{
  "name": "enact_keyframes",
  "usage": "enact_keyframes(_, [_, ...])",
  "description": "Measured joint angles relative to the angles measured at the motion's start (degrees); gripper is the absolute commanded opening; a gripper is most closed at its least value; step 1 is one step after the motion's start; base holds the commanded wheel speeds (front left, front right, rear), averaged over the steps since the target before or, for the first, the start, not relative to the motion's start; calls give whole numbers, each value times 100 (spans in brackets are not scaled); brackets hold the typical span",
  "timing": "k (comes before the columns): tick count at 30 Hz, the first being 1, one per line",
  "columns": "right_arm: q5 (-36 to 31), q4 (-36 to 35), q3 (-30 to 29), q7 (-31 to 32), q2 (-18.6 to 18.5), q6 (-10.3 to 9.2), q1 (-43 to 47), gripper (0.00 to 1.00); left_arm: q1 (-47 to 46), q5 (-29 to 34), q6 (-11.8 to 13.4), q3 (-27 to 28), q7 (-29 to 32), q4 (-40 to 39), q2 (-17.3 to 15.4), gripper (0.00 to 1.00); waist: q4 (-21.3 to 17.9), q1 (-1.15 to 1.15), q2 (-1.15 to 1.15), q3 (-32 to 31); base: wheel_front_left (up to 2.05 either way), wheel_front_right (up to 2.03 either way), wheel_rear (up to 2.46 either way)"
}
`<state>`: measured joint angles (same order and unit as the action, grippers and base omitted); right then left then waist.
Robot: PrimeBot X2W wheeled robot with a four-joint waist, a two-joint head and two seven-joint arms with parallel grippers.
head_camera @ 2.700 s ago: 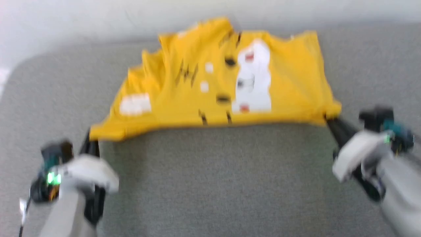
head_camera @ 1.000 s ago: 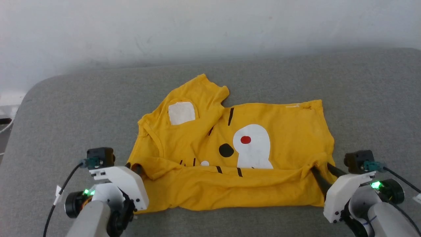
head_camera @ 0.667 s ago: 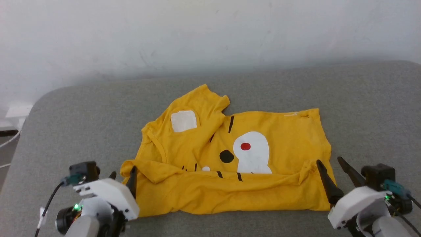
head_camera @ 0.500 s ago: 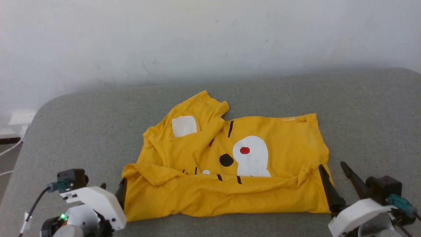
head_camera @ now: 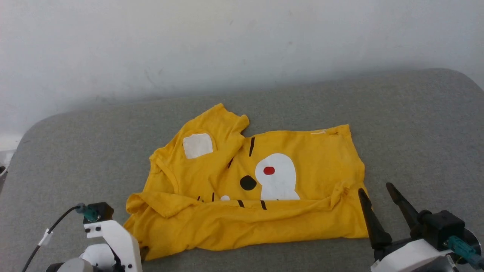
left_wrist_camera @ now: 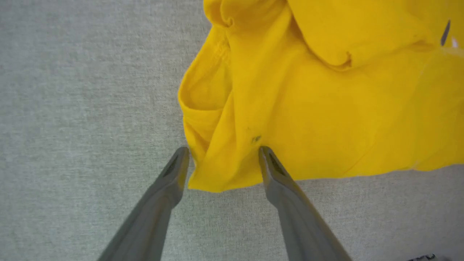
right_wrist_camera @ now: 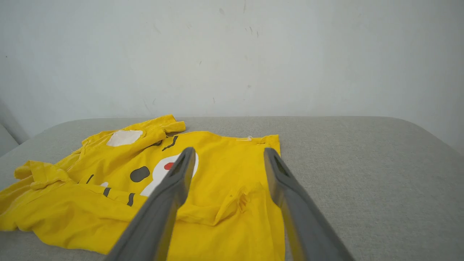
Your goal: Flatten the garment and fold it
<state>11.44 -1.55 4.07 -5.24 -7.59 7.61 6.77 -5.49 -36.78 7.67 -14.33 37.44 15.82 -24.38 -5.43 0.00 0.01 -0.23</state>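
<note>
The garment (head_camera: 264, 219), a bright yellow T-shirt with a white muzzle and red dot print, lies on the grey padded table (head_camera: 75, 151). Its near edge is doubled over in a wrinkled band, and a sleeve is folded across at the far left beside a white label patch (head_camera: 197, 145). My left gripper (left_wrist_camera: 223, 150) is open, with the garment's (left_wrist_camera: 326, 108) near left corner lying loose between its fingers. My right gripper (head_camera: 374, 187) is open at the near right corner, its fingers raised and apart. In the right wrist view the right gripper (right_wrist_camera: 229, 150) points across the garment (right_wrist_camera: 72, 203).
A plain white wall (head_camera: 227, 45) rises behind the table's far edge. The table's rounded left corner (head_camera: 22, 139) and right corner (head_camera: 469, 77) are in sight. A cable (head_camera: 49, 234) runs from my left wrist's white housing (head_camera: 109, 241) at the lower left.
Both grippers have opened and let go of the garment's near corners, then drawn back toward me. The garment now rests on the table. The head camera has shifted slightly.
</note>
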Motion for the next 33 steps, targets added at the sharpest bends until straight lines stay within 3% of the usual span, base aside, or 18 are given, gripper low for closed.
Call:
enact_keyframes(4, [-41, -167, 23, 67, 16, 0, 51, 100, -240, 3, -9, -156, 163, 433, 101, 100, -140, 0, 0, 81, 0, 0, 0])
enact_keyframes(5, [-41, -186, 34, 74, 14, -1, 63, 100, -299, 2, -36, -180, 191, 532, 109, 78, -175, -1, 0, 95, 0, 0, 0])
enact_keyframes(6, [-41, -212, 35, 74, 13, -1, 67, 100, -348, -5, -67, -198, 208, 621, 122, 35, -209, -1, 0, 110, 0, 0, 0])
enact_keyframes(7, [-41, -233, 34, 93, 11, -1, 71, 100, -398, -14, -114, -204, 207, 720, 132, 1, -241, -1, 0, 122, 0, 0, 0])
enact_keyframes(13, [30, -318, -82, 330, -78, -1, 171, 100, -564, -140, -338, -257, 22, 1123, 289, 0, -295, -1, 0, 139, 0, 0, 0])
enact_keyframes(19, [557, -34, -400, 1087, -300, -1, 163, 100, -449, -202, -366, -136, -637, 1227, 417, 0, -203, 0, 0, 59, 0, 0, 0])
enact_keyframes(28, [1418, 1463, -330, 2617, -671, -1, -524, 100, -126, -189, -249, 77, -1481, 573, 485, 0, 71, 1, -1, -26, 0, 0, 0])
enact_keyframes(33, [1675, 2283, 3, 2894, -747, -1, -1160, 100, -40, -103, -119, 68, -1534, 31, 472, 0, 227, 1, -1, 43, 0, 0, 0])
